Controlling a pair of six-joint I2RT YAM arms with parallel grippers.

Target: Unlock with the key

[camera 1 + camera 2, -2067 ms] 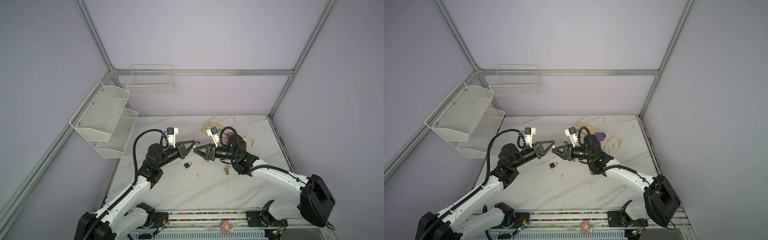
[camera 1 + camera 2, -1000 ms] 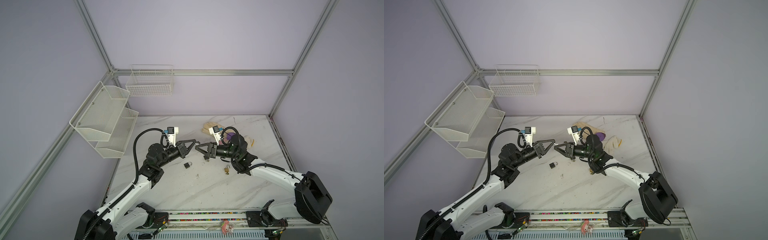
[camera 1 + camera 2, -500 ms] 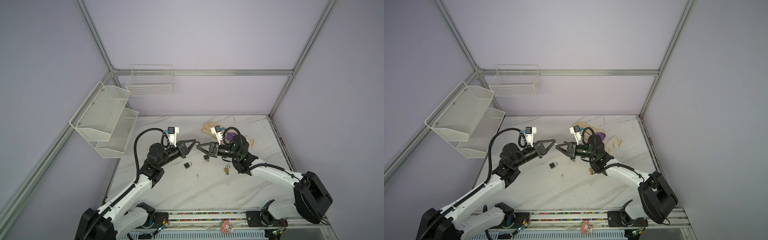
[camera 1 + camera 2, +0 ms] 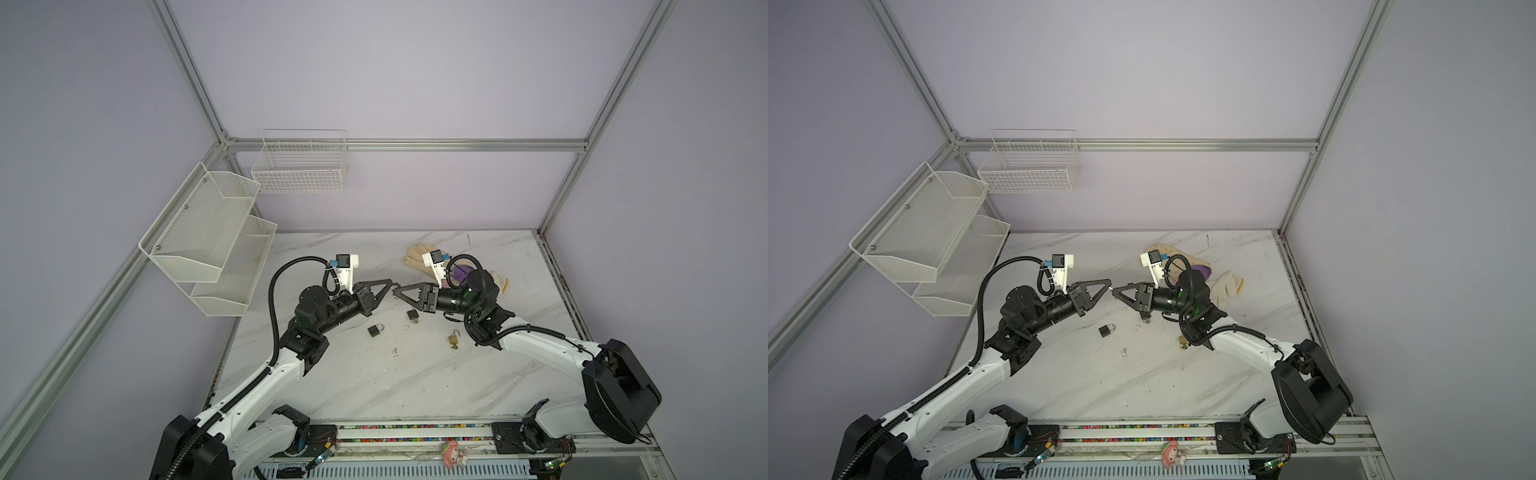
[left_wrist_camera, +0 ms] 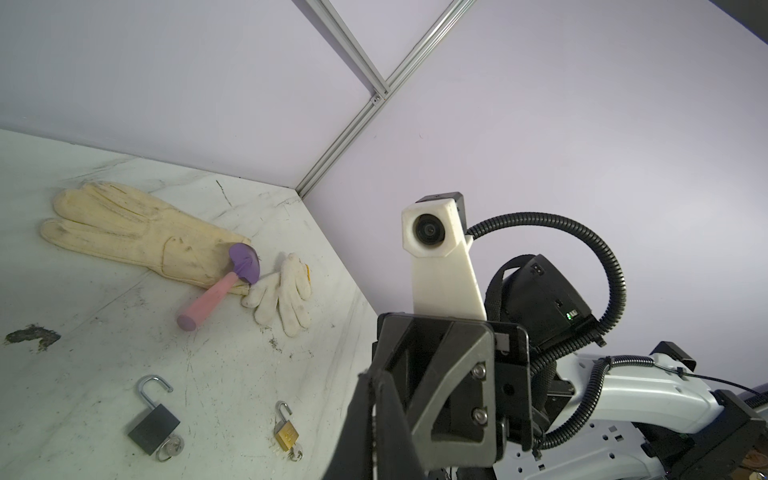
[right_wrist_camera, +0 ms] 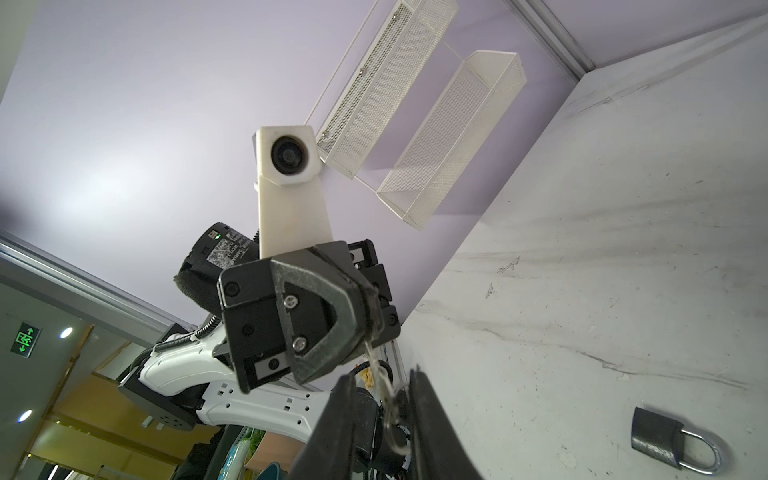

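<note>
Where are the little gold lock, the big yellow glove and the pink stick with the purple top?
Little gold lock (image 5: 286,433): left wrist view, on its brass body.
Big yellow glove (image 5: 139,235): left wrist view, on its middle.
Pink stick (image 5: 214,295): left wrist view, on its handle.

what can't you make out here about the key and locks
- key: a speck in both top views; in left wrist view lost against left tool.
- right tool: whether it touches the key ring yet; right wrist view unclear.
- brass padlock: partly behind right arm.
</note>
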